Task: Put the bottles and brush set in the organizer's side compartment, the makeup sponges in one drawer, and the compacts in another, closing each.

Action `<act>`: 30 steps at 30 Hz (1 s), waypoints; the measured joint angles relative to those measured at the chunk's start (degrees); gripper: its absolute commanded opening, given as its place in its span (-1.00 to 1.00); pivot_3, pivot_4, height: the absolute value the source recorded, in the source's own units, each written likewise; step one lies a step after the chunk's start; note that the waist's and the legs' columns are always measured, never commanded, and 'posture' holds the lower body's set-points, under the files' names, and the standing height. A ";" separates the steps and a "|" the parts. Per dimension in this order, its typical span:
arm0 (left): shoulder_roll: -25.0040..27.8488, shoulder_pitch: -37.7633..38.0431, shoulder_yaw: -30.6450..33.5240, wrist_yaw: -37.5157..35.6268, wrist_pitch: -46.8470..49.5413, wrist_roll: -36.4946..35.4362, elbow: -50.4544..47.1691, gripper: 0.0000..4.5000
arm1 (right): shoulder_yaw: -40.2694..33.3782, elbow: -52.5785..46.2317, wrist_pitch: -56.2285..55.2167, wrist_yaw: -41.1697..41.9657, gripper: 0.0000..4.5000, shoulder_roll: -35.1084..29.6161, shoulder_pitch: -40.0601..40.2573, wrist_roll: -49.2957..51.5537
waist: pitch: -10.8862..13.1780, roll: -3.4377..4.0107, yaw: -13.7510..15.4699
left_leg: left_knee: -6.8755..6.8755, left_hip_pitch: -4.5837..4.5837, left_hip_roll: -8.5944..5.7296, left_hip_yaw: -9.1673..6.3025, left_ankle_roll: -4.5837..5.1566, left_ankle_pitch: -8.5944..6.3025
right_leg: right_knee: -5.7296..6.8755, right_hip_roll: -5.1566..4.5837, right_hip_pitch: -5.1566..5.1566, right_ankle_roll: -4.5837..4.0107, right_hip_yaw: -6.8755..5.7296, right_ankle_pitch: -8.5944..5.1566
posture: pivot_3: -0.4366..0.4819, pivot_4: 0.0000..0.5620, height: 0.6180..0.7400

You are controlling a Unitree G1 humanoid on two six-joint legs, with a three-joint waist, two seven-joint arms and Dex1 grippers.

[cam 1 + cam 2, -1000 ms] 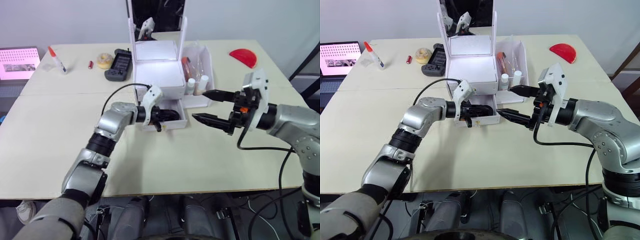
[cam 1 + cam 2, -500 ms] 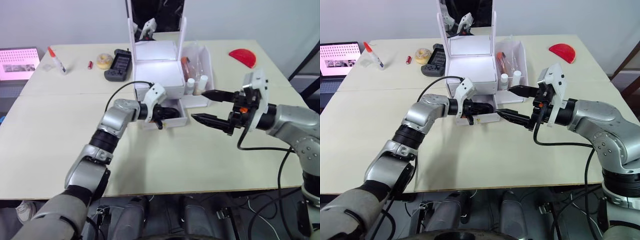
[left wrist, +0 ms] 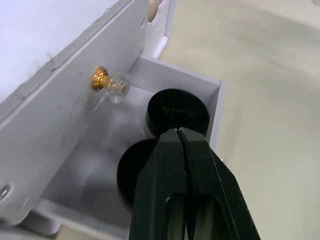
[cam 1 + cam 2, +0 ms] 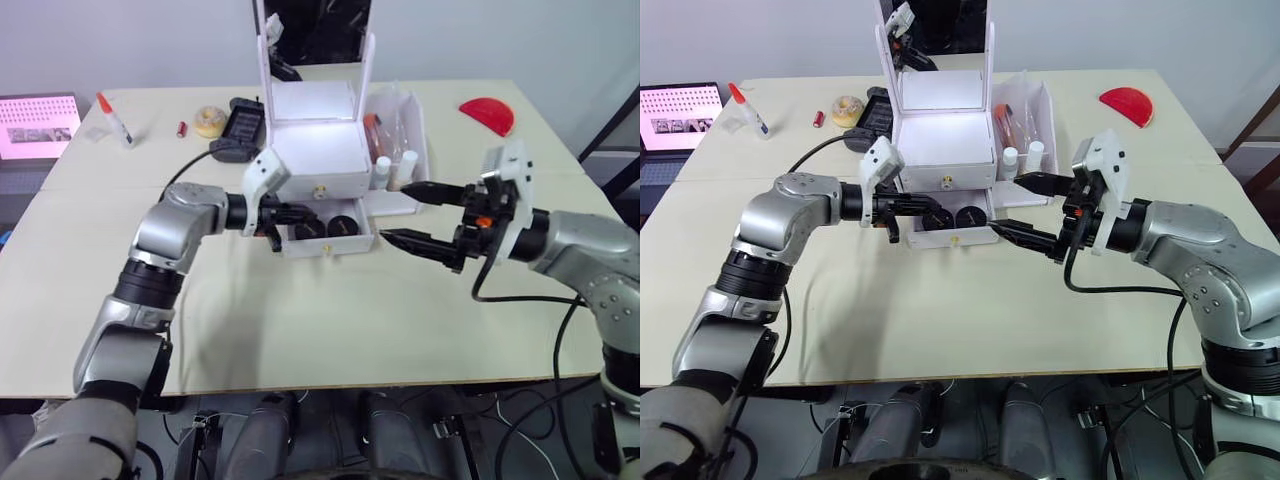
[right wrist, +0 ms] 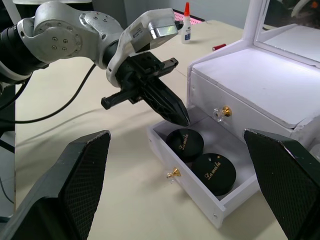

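So: compacts step looks nearly done. Both compacts (image 5: 186,142) (image 5: 214,171) lie side by side in the lower drawer (image 5: 192,185) of the organizer (image 4: 318,150), and that drawer stands pulled out. Upper drawer (image 4: 322,185) sits flush, presumably the sponge one; can't see inside it. Bottles (image 4: 382,170) stand in the side compartment (image 4: 412,130); the brush set I can't make out for certain.

Left gripper (image 5: 175,111): fingers pressed together, holding nothing. Tip hovers just above the open lower drawer, at its left end, with the nearer compact right below and slightly ahead of it. In the left wrist view the upper drawer's gold knob (image 3: 101,80) is just off to the side of the tip; contact with the drawer wall I can't confirm.

Right gripper (image 4: 420,215): fingers spread wide, empty, touching nothing. It hangs off the organizer's right front corner, with the lower drawer's front just beyond its lower fingertip.

My read of the next move: lift the left tip clear of the drawer cavity, get a finger onto the drawer front or its knob (image 5: 173,173), push straight back until flush. Risk: an off-centre push could skew the drawer or slide the whole organizer.
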 measured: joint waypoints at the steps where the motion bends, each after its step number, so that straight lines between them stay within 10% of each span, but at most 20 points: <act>1: 1.18 0.45 0.73 -0.20 -0.04 -0.32 -0.13 -0.97 | 0.00 0.00 0.00 0.00 1.00 0.00 0.00 0.01 | 0.00 0.00 -0.07 | -0.01 0.00 0.01 0.00 0.00 0.00 | 0.01 0.01 -0.01 0.00 0.00 0.00 | -0.05 -0.47 0.95; 17: 12.68 19.82 17.93 -0.26 6.17 -13.18 -18.92 -0.97 | -3.72 -0.27 -0.84 -0.42 1.00 -0.73 6.36 -0.30 | 0.00 0.01 -0.02 | -0.06 0.01 0.06 -0.01 -0.01 0.00 | -0.03 -0.01 -0.02 -0.03 0.01 -0.01 | -0.05 -0.47 0.95; 30: 13.27 31.48 18.22 3.54 8.24 -19.13 -32.39 -0.97 | -8.68 0.31 -3.23 0.27 1.00 -2.66 14.30 -2.83 | 0.00 0.02 0.06 | -0.06 0.02 0.07 0.03 -0.01 -0.01 | -0.08 -0.03 0.02 -0.25 0.03 -0.14 | -0.05 -0.47 0.95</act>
